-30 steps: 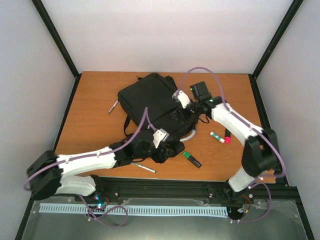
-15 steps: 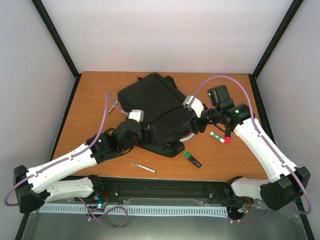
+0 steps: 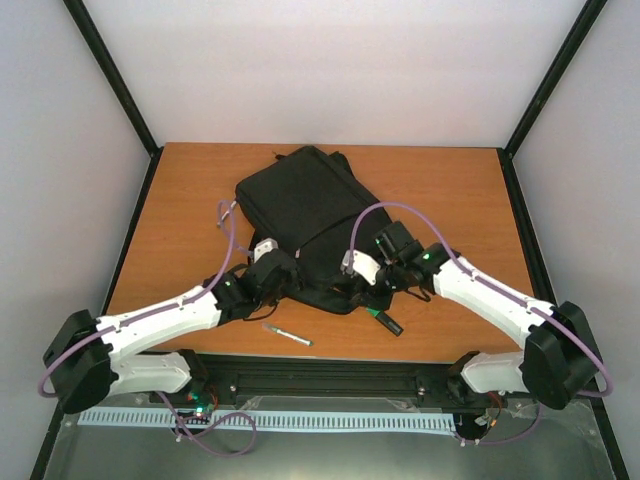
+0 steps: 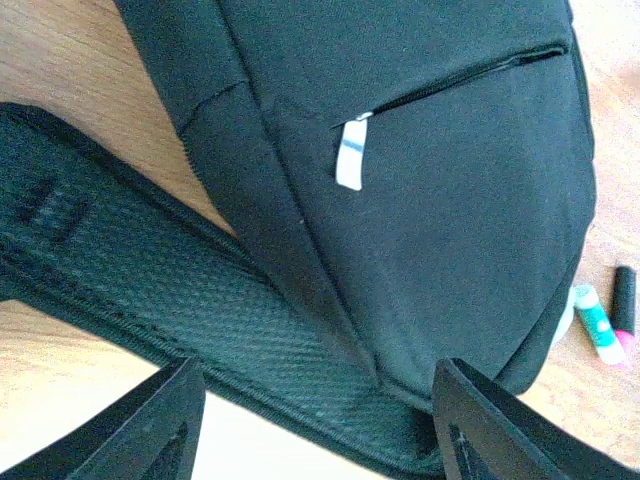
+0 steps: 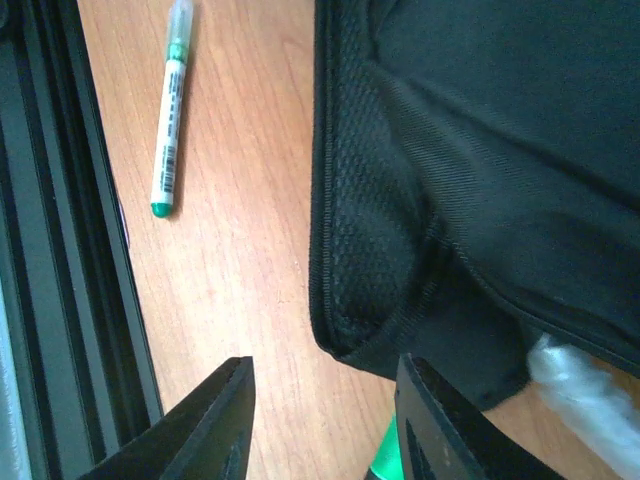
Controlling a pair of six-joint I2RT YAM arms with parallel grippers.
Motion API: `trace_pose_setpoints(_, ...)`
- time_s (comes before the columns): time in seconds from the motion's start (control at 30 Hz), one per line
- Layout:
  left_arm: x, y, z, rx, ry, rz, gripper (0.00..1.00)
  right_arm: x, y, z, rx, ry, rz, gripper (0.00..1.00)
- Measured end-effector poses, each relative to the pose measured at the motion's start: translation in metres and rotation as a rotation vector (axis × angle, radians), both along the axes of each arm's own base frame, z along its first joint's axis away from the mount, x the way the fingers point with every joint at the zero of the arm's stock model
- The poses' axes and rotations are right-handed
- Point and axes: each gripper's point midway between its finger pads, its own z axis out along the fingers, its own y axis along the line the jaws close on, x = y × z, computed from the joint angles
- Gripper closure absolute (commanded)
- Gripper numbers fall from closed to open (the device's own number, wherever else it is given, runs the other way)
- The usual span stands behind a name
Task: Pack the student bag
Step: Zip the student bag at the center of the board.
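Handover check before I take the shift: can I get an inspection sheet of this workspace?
Surface: wooden table, no spills seen.
Job's things: black student bag lying flat, centre.
Clutter: white pen near front edge; green highlighter; glue stick and marker beside bag.
Grippers: left tool open over a shoulder strap; right tool open at bag's near corner.
Cables: purple cables loop above both tools.
Surroundings: white walls, black frame.

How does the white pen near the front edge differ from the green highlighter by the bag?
The white pen is slim and pale; the green highlighter is stubbier, green and black. The pen lies apart from the student bag; the highlighter sits close by its near edge. Both lie flat, outside the bag.
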Motion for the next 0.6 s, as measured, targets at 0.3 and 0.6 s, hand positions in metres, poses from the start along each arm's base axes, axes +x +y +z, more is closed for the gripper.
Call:
trace_pose_setpoints(0.3, 0.020, -0.018, -0.024, -0.077, 0.067, 0.081, 0.47, 0.004, 0.015, -0.027, 0.000, -0.042, 0.010, 0.61)
trace_pose_setpoints(0.6, 0.036, -0.045, -0.030, -0.106, 0.097, 0.065, 0.94, 0.020, 0.025, -0.045, -0.023, -0.048, -0.018, 0.61)
